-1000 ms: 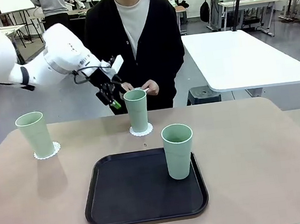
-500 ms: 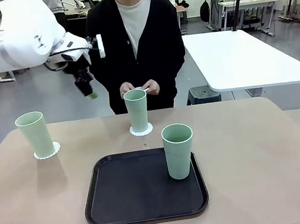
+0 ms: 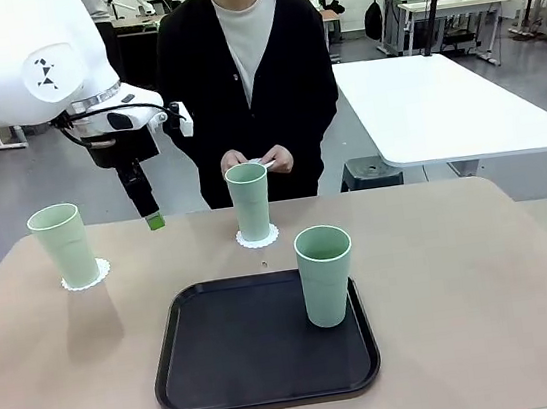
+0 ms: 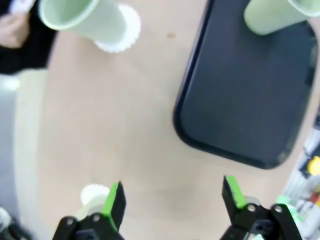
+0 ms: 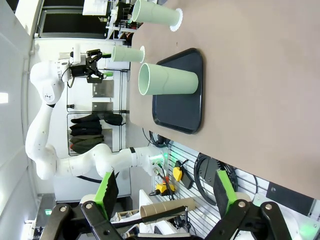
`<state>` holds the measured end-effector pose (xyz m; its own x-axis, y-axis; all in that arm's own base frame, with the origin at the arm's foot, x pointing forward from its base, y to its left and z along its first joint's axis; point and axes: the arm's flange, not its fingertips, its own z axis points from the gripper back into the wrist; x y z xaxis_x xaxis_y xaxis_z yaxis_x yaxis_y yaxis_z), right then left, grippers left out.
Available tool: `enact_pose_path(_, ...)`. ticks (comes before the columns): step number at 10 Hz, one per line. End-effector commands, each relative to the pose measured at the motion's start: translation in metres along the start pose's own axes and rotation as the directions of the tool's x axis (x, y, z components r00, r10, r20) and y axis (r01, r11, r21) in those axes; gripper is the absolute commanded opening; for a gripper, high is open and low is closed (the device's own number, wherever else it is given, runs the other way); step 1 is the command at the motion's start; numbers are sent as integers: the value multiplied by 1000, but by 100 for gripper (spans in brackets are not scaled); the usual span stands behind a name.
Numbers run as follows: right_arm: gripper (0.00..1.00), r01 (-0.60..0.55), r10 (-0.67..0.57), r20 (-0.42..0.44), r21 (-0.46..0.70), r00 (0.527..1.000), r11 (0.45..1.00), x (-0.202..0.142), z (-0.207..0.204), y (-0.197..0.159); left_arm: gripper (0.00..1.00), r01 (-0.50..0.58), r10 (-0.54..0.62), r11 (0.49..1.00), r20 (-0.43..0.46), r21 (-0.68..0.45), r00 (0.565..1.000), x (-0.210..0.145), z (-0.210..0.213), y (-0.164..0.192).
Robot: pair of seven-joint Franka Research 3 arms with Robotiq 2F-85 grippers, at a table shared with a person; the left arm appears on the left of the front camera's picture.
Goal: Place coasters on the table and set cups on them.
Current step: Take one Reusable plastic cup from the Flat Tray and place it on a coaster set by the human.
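Two cups stand on coasters off a black tray [image 3: 205, 375]; a third stands on it.
Left of the tray, the left cup [image 3: 64, 245] stands on the left coaster [image 3: 90, 278]; it would likely topple if the nearby arm swung its way. Off the tray's far left corner the left gripper [image 3: 152, 216] hangs above the table [image 3: 484, 268], fingers down, spread wide, gripping nothing. Beyond the tray's far edge the middle cup [image 3: 249, 201] stands on the middle coaster [image 3: 258, 238]; behind it a person's hands [image 3: 276, 159] hold something small and white. The third cup [image 3: 325, 274] stands on the tray's right side, well apart from the left gripper, rightward and nearer the robot; lifted before a coaster lands, it has nowhere to go. Right of the tray, the right gripper [image 5: 166, 192] is wide open, empty.
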<state>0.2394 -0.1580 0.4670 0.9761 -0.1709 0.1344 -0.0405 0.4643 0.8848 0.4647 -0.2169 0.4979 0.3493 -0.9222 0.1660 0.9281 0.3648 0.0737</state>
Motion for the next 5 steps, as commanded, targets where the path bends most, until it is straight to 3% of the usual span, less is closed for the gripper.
enact_pose_path(1, 100, -4, 4, 0, 8, 1000, 1000, 0, 0, 0, 100, -12, 11, 1000, -30, -8, 999, 3, 3, -5)
enact_pose_path(5, 100, -4, 4, 0, 8, 1000, 1000, 0, 0, 0, 100, -12, 11, 1000, -30, -8, 999, 3, 3, -5)
